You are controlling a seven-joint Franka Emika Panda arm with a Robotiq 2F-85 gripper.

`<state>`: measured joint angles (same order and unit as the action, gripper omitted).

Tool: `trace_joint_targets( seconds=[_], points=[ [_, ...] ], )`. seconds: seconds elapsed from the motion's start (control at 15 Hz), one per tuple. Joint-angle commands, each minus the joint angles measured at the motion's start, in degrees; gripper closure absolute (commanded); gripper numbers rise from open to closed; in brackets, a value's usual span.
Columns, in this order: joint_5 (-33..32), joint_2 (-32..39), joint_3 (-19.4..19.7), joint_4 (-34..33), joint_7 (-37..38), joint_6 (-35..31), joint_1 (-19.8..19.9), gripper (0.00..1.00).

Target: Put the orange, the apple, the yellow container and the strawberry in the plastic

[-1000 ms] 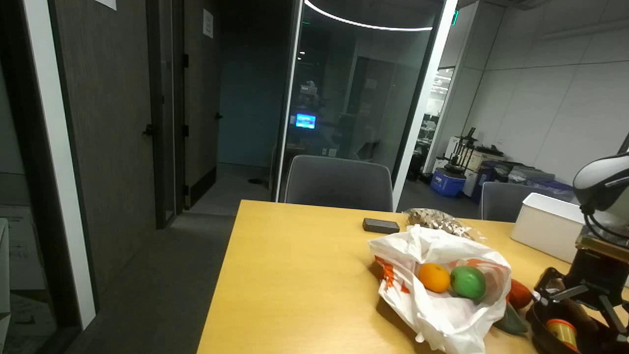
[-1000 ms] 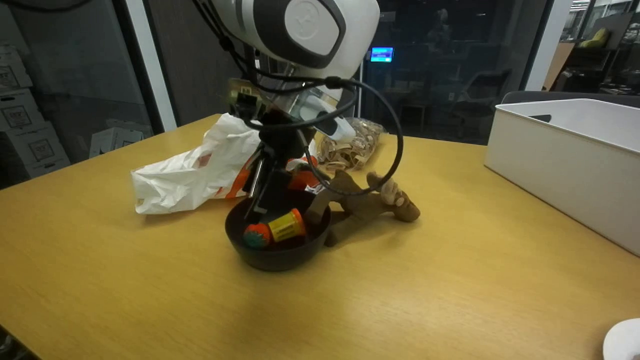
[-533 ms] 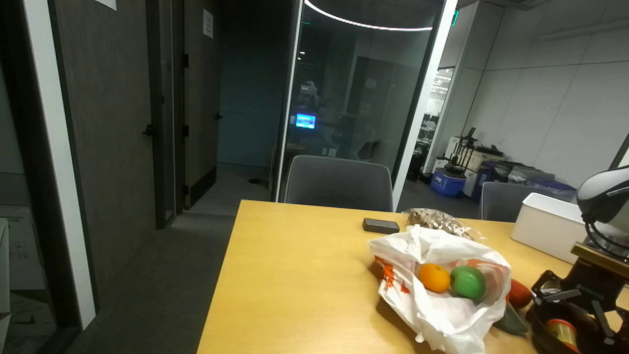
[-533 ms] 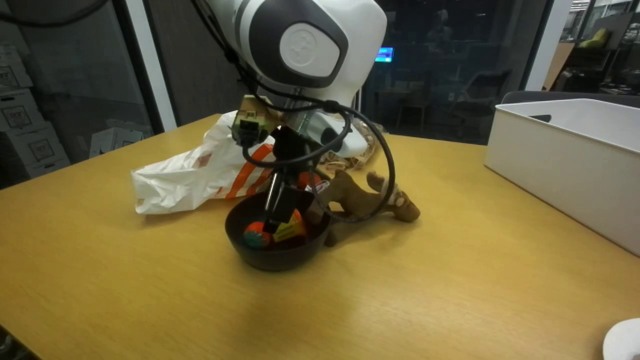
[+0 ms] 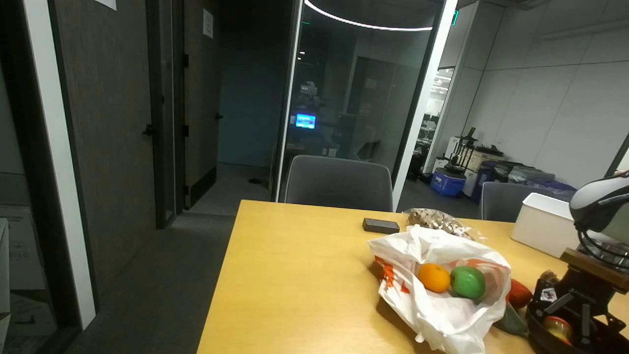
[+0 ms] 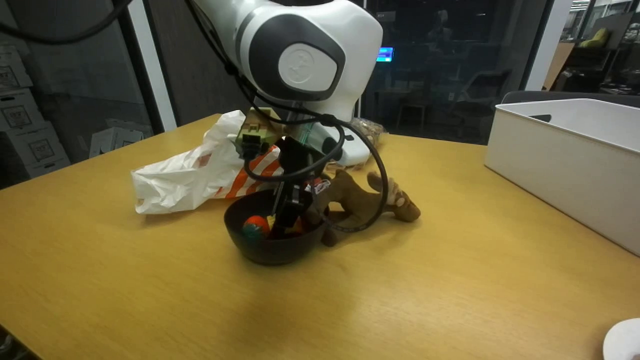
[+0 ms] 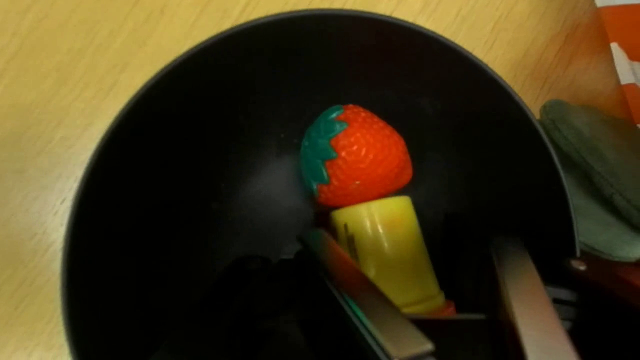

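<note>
The gripper (image 7: 410, 242) hangs inside the dark bowl (image 7: 210, 110) with its fingers (image 7: 390, 320) spread, one on each side of the yellow container (image 7: 392, 252) in the wrist view, apparently gripping nothing. The left finger lies close along the container while the right stands apart, so a slight shift left before squeezing should let both meet it evenly. The toy strawberry (image 7: 362, 157) lies at the container's far end, seemingly touching; a straight lift would likely disturb it least and keep the bowl from sliding. The orange (image 5: 434, 278) and green apple (image 5: 468, 282) already sit in the white plastic bag (image 5: 435, 322), left of the bowl in an exterior view, the container's likely next place. The yellow wood-grained table (image 6: 150, 295) has a dull sheen; a brown plush toy (image 6: 356, 196) lies right of the bowl, with a white bin (image 6: 555, 170) farther right. Beyond the far edge stands a grey chair (image 5: 339, 182), then a dim glass wall (image 5: 373, 118)
</note>
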<state>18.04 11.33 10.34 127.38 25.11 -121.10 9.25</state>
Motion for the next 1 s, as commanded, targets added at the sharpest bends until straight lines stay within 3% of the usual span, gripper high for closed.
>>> trace_joint_targets(
  seconds=[0.0,0.13,0.4,0.67,0.93],
  points=[
    [0.3,-1.6,0.0,1.2,1.3,-2.3,-0.5,0.71],
    [-0.8,-2.9,0.2,1.6,1.8,-2.0,-0.6,0.82],
    [-5.3,-7.7,0.6,2.1,2.1,1.1,-0.6,0.82],
    [-7.3,-15.2,-0.4,1.5,-5.2,9.7,-0.3,0.82],
    [-7.3,-20.1,-3.4,-1.1,-11.6,18.2,-2.5,0.82]
  ],
)
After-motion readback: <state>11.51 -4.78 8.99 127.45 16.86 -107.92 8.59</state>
